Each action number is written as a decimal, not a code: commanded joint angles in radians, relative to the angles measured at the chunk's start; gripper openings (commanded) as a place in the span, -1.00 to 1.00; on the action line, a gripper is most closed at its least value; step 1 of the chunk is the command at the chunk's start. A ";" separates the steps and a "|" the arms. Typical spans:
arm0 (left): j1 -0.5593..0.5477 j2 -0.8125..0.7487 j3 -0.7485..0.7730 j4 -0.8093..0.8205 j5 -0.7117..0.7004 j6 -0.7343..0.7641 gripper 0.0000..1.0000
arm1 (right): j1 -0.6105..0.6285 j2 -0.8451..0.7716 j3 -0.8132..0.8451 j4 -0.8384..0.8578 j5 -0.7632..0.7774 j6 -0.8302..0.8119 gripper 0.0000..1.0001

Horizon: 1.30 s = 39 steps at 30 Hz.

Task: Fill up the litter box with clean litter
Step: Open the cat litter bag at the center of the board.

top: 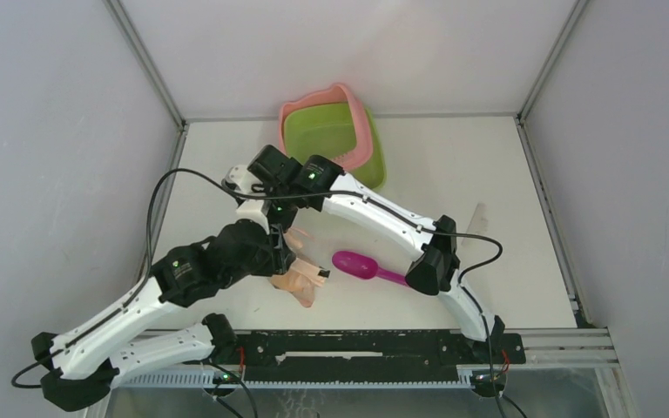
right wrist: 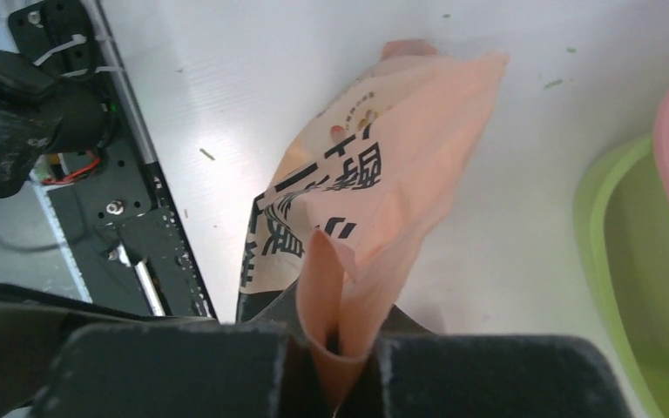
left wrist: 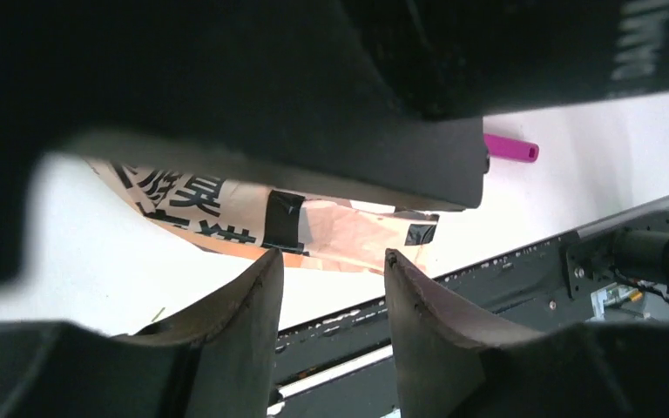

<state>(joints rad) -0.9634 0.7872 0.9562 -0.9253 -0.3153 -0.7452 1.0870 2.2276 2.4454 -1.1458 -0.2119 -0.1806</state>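
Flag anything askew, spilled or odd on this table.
The large plastic litter box looks askew: its pink rim sits shifted off the lime-green basin. Stray specks dot the white table beside the peach-pink printed bag, which bears black tape patches.

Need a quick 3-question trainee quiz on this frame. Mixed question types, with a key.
1. True or false: the right gripper is shut on a fold of the printed bag.
2. Short answer: is the left gripper open or shut?
3. Multiple choice: the magenta scoop lies
A) inside the bag
B) on the table, outside the litter box
C) in the left gripper

Key
1. True: the bag's fold is pinched between its fingers.
2. Open: its fingers stand apart with nothing between them.
3. B
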 commanded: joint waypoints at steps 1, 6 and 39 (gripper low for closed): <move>-0.037 0.091 0.068 -0.089 -0.010 -0.008 0.04 | 0.043 -0.083 0.072 0.150 0.061 0.015 -1.00; -0.047 0.123 0.097 -0.087 0.006 -0.025 0.10 | 0.046 -0.120 0.083 0.155 0.055 0.060 -1.00; -0.227 -0.139 -0.040 -0.036 -0.156 -0.154 0.07 | 0.094 -0.303 0.125 -0.058 -0.049 0.048 -1.00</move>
<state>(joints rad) -1.1965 0.7609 1.0050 -0.9283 -0.5064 -0.8505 1.1358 2.1323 2.4626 -1.2739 -0.1684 -0.0822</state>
